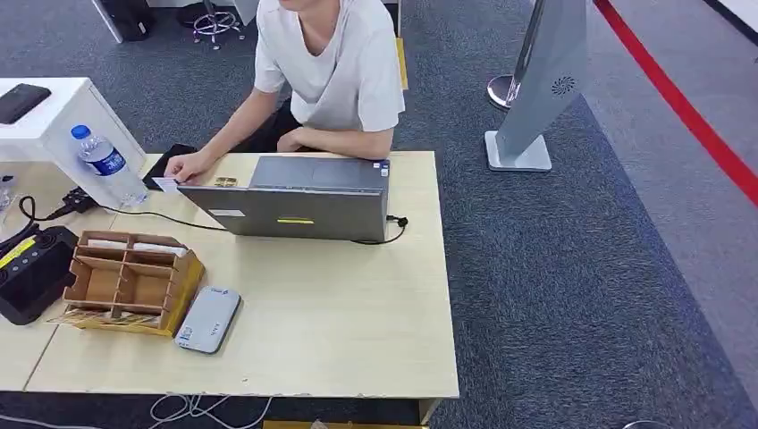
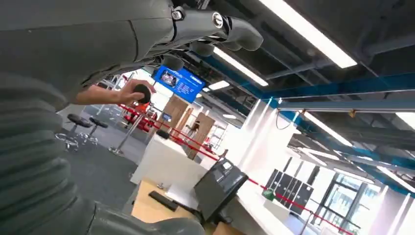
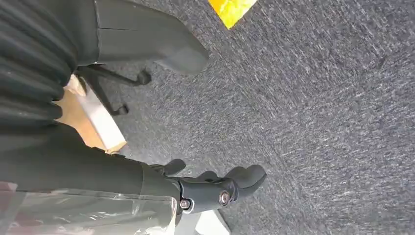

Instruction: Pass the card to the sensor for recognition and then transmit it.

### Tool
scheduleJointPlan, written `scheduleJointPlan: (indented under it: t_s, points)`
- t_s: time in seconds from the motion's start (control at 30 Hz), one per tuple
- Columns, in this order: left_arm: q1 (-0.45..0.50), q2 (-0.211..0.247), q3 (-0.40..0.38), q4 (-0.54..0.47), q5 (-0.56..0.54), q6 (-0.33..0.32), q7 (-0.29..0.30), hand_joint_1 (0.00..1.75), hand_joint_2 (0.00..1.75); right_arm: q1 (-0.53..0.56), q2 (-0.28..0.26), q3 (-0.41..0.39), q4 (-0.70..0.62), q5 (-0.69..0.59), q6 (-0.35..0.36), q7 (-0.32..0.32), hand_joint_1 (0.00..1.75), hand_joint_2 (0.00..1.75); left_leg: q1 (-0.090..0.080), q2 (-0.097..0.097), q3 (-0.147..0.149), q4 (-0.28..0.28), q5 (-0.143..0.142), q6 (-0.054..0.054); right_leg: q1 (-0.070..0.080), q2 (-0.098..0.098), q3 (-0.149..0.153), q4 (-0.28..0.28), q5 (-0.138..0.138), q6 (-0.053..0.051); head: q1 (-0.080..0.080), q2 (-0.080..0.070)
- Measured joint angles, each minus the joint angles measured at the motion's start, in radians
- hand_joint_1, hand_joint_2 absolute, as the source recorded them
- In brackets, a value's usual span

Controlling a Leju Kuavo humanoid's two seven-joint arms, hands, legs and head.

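A person in a white T-shirt sits behind the table and holds a small white card against the tabletop at its far left. A flat grey-blue sensor pad lies near the front of the table, beside a wooden organiser. My left hand points up toward a ceiling and holds nothing, with its fingers extended and apart from the thumb. Over grey carpet hangs my right hand, also holding nothing, its thumb well away from its fingers.
An open grey laptop stands mid-table with a black cable trailing left. A wooden organiser, a water bottle and a black device fill the left side. A grey kiosk stand rises on the carpet to the right.
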Motion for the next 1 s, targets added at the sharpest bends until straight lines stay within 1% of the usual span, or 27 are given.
scheduleJointPlan:
  t_s: [0.1,0.2,0.33,0.4,0.43,0.47,0.57,0.63,0.67,0.7,0.73,0.77,0.8,0.83,0.87,0.9,1.0]
  points:
    - [0.000,-0.002,0.000,-0.020,-0.008,0.001,-0.002,0.00,1.75,0.000,0.000,0.000,0.000,0.000,0.000,0.000,0.00,1.75,0.000,0.000,0.000,0.000,0.000,0.000,0.000,0.000,0.000,0.000,0.000,0.000,0.000,0.000]
    - [0.000,-0.002,0.000,-0.054,-0.052,0.012,-0.005,0.00,1.75,0.000,0.000,0.000,0.000,0.000,0.001,0.001,0.00,1.75,0.000,0.000,0.000,0.000,0.000,0.000,0.000,0.000,0.000,0.000,0.000,0.000,0.000,0.000]
    - [0.000,-0.002,0.000,-0.057,-0.055,0.013,-0.005,0.00,1.75,0.000,0.000,0.000,0.000,0.000,0.001,0.001,0.00,1.75,0.000,0.000,0.000,0.000,0.000,0.000,0.000,0.000,0.000,0.000,0.000,0.000,0.000,0.000]
    - [0.000,-0.002,0.000,-0.077,-0.074,0.023,-0.003,0.00,1.75,0.000,0.000,0.000,0.000,0.000,0.003,0.001,0.00,1.75,0.000,0.000,0.000,0.000,0.000,0.000,0.000,0.000,-0.001,0.000,0.000,0.000,0.000,0.000]
    - [0.007,-0.028,-0.019,-0.159,-0.177,0.115,-0.003,0.00,1.75,0.000,0.000,0.000,0.000,0.000,0.006,0.001,0.00,1.75,0.000,0.000,0.000,0.000,0.000,0.000,0.000,0.000,-0.001,0.000,0.000,0.000,0.000,0.000]
    - [0.016,-0.042,-0.039,-0.195,-0.215,0.161,-0.003,0.00,1.75,0.000,0.000,0.000,0.000,-0.001,0.008,-0.001,0.00,1.75,0.000,0.000,0.000,0.000,0.000,0.000,0.000,0.000,-0.001,0.000,0.000,0.000,0.000,0.000]
    - [0.033,-0.072,-0.103,-0.260,-0.262,0.230,0.007,0.00,1.75,0.000,0.000,0.000,0.000,-0.001,0.011,0.000,0.00,1.75,-0.001,0.000,0.000,0.000,0.000,0.000,-0.001,0.000,-0.003,0.000,0.000,0.000,0.000,0.000]
    - [0.037,-0.087,-0.165,-0.295,-0.305,0.285,0.025,0.00,1.75,-0.001,0.000,0.000,0.000,0.001,0.017,0.003,0.00,1.75,-0.001,0.000,0.001,0.001,0.000,0.000,-0.001,0.000,-0.004,-0.001,0.000,0.000,0.000,0.000]
    - [0.036,-0.095,-0.204,-0.306,-0.360,0.336,0.027,0.00,1.75,-0.001,0.000,0.002,0.000,0.007,0.023,0.005,0.00,1.75,-0.001,0.000,0.001,0.002,0.000,0.000,-0.001,0.000,-0.005,-0.001,0.000,0.001,0.000,0.000]
    - [0.023,-0.101,-0.263,-0.314,-0.458,0.395,0.045,0.00,1.75,0.000,0.000,0.006,0.000,0.018,0.029,0.006,0.00,1.75,-0.001,-0.001,0.001,0.002,0.001,0.001,-0.001,-0.001,-0.004,-0.001,0.001,0.001,-0.001,0.000]
    - [0.004,-0.106,-0.347,-0.322,-0.570,0.444,0.086,0.00,1.75,-0.001,0.000,0.010,0.000,0.023,0.034,0.006,0.00,1.75,-0.002,-0.004,0.000,0.002,0.002,0.002,-0.001,-0.004,-0.003,-0.001,0.001,0.001,0.000,0.000]
    - [-0.008,-0.108,-0.429,-0.327,-0.684,0.474,0.166,0.00,1.75,-0.004,0.000,0.017,0.000,0.027,0.039,0.006,0.00,1.75,-0.002,-0.006,-0.001,0.002,0.002,0.004,-0.001,-0.007,-0.002,-0.001,0.001,0.001,0.000,0.000]
    - [-0.010,-0.108,-0.511,-0.330,-0.744,0.483,0.228,0.00,1.75,-0.010,0.000,0.021,0.000,0.031,0.040,0.006,0.00,1.75,-0.002,-0.005,-0.001,0.002,0.003,0.003,-0.001,-0.005,-0.001,0.000,0.002,0.002,0.003,0.000]
    - [-0.011,-0.102,-0.583,-0.331,-0.778,0.489,0.295,0.00,1.75,-0.014,0.000,0.024,0.000,0.032,0.042,0.006,0.00,1.75,-0.001,-0.001,-0.002,0.002,0.003,0.003,-0.001,-0.002,-0.002,0.000,0.004,-0.001,0.002,0.000]
    - [-0.017,-0.097,-0.625,-0.332,-0.794,0.491,0.326,0.00,1.75,-0.014,-0.001,0.025,0.000,0.032,0.042,0.006,0.00,1.75,-0.001,0.003,-0.002,0.002,0.003,0.002,-0.001,0.002,-0.002,0.000,0.005,0.000,0.001,0.000]
    - [-0.025,-0.092,-0.665,-0.335,-0.805,0.494,0.342,0.00,1.75,-0.013,-0.002,0.027,-0.001,0.032,0.042,0.006,0.00,1.75,-0.001,0.005,-0.002,0.002,0.003,0.002,-0.001,0.005,-0.003,0.000,0.006,0.001,0.000,0.000]
    - [-0.053,-0.082,-0.763,-0.340,-0.836,0.497,0.344,0.00,1.75,-0.006,-0.005,0.032,-0.001,0.034,0.045,0.007,0.00,1.75,-0.001,0.005,-0.002,0.002,0.003,0.003,-0.001,0.005,-0.004,0.000,0.006,0.001,0.000,0.000]
